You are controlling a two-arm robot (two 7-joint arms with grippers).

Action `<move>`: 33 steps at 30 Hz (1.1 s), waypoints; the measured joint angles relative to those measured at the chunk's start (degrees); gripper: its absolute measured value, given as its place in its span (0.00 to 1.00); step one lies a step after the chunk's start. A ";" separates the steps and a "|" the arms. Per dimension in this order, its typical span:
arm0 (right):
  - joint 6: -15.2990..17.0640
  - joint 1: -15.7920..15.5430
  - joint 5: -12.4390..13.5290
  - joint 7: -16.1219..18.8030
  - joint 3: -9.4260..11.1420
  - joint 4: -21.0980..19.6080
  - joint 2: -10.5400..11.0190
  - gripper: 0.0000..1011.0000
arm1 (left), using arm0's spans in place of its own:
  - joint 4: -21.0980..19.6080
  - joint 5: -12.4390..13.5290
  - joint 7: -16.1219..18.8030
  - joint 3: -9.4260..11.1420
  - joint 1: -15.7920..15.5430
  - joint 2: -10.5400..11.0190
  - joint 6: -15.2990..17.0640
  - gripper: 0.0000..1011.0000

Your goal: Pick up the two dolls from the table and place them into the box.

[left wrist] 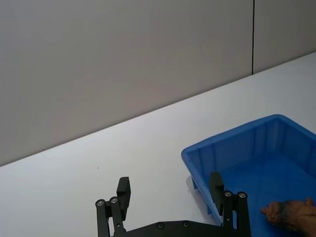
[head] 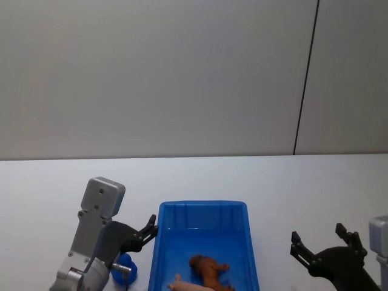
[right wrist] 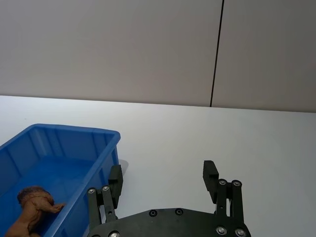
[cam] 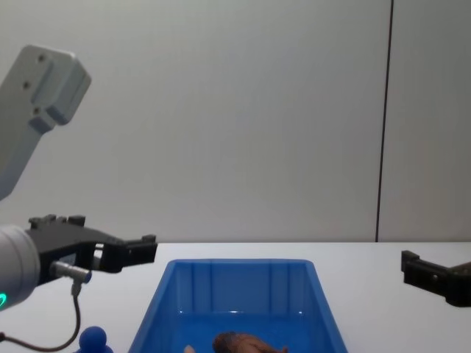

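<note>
The blue box (head: pixel 204 208) stands on the white table (head: pixel 303 194) between my two arms. Inside it lies the shaggy reddish-brown doll (head: pixel 209 268), and beside that, at the near end, the pale pink pig doll (head: pixel 185 285). My left gripper (head: pixel 151 227) hovers just left of the box's far corner, open and empty. To the right of the box my right gripper (head: pixel 318 233) is open and holds nothing. The left wrist view shows the open left gripper (left wrist: pixel 169 190) next to the box (left wrist: pixel 237 148) and brown doll (left wrist: pixel 291 212). The right wrist view shows the right gripper (right wrist: pixel 163 175), box (right wrist: pixel 59 136) and brown doll (right wrist: pixel 34 202).
A small dark-blue round-topped object (head: pixel 124 267) sits on the table left of the box, under my left arm; the chest view shows it too (cam: pixel 93 338). A plain grey wall rises behind the table's far edge.
</note>
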 joint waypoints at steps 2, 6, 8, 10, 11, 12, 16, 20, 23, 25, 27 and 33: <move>0.00 -0.01 0.01 -0.01 0.01 -0.01 0.01 0.99 | 0.08 -0.27 0.01 -0.13 0.08 0.06 0.45 0.99; 0.00 -0.03 0.01 -0.03 0.02 -0.02 0.03 0.99 | 0.62 -1.00 -0.02 -0.52 0.26 0.18 1.68 0.99; 0.00 -0.03 0.01 -0.05 0.02 -0.03 0.04 0.99 | 0.82 -1.30 -0.13 -0.63 0.30 0.20 2.11 0.99; 0.00 -0.05 0.01 -0.07 0.02 -0.04 0.05 0.99 | 1.03 -1.57 -0.26 -0.74 0.34 0.21 2.49 0.99; 0.00 -0.05 0.01 -0.07 0.02 -0.04 0.05 0.99 | 1.28 -1.84 -0.45 -0.85 0.35 0.21 2.89 0.99; 0.00 -0.06 0.01 -0.08 0.02 -0.05 0.05 0.99 | 1.40 -1.98 -0.54 -0.91 0.36 0.21 3.06 0.99; 0.00 -0.07 0.01 -0.10 0.02 -0.05 0.06 0.99 | 2.17 -2.68 -1.09 -1.23 0.37 0.18 3.92 0.99; 0.00 -0.08 0.01 -0.11 0.01 -0.05 0.06 0.99 | 2.90 -3.17 -1.48 -1.45 0.37 0.09 4.44 0.99; 0.00 -0.08 0.01 -0.11 0.01 -0.05 0.06 0.99 | 3.51 -3.54 -1.79 -1.63 0.35 -0.01 4.77 0.99; 0.01 -0.08 0.01 -0.11 0.01 -0.05 0.06 0.99 | 3.81 -3.67 -1.93 -1.70 0.32 -0.06 4.91 0.99; 0.01 -0.08 0.00 -0.10 0.01 -0.05 0.06 0.99 | 4.24 -3.82 -2.10 -1.79 0.30 -0.14 5.11 0.99; 0.01 -0.08 0.00 -0.10 0.01 -0.05 0.06 0.99 | 5.44 -3.98 -2.57 -2.04 0.21 -0.34 5.57 0.99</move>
